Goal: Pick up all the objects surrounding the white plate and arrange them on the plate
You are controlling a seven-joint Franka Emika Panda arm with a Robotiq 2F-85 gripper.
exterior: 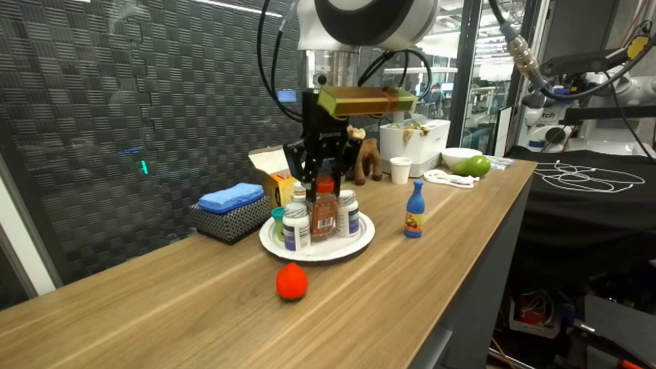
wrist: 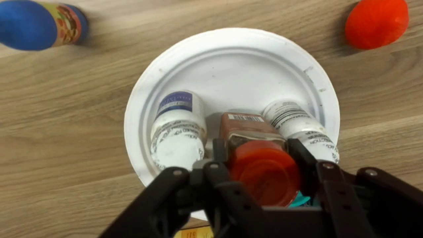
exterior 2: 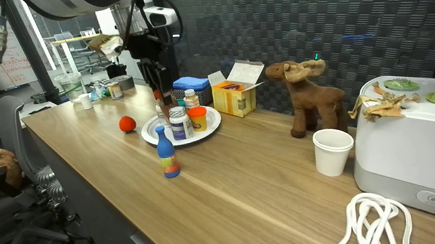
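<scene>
Wrist view looks down on the Robotiq gripper point(wrist: 259, 153), whose fingers point(wrist: 304, 165) sit against opposite sides of a brown jar with a red cap point(wrist: 261, 162), holding it near its top. The jar is upright over the white plate point(wrist: 238, 79), between a white pill bottle point(wrist: 180, 132) and a second white pill bottle point(wrist: 295, 125); whether its base rests fully on the plate I cannot tell. Both pill bottles stand on the plate, one on each side of the gripped jar. In an exterior view, a green tub with a teal lid point(exterior: 278, 221) is also on the plate, just beside one pill bottle. In an exterior view, a yellow Play-Doh tub with an orange lid point(exterior 2: 199, 120) stands on the plate close to the other pill bottle, and behind it is a small white-capped bottle point(exterior 2: 191, 99) whose base is hidden.

Off the plate in both exterior views are a blue toy bottle point(exterior: 414, 212), upright on the wood-grain table point(exterior: 205, 307) and apart from the rim, and a red ball point(exterior: 291, 282), lying near the rim.

Beyond the plate is a dark patterned box point(exterior: 233, 223) with a folded blue cloth point(exterior: 230, 198) on top, next to an open yellow box point(exterior 2: 233, 101) with its flaps up. A brown toy moose point(exterior 2: 310, 95) stands farther along, near stacked white paper cups point(exterior 2: 332, 153), a white appliance point(exterior 2: 419, 154) and a loosely coiled white cord point(exterior 2: 374, 225).
</scene>
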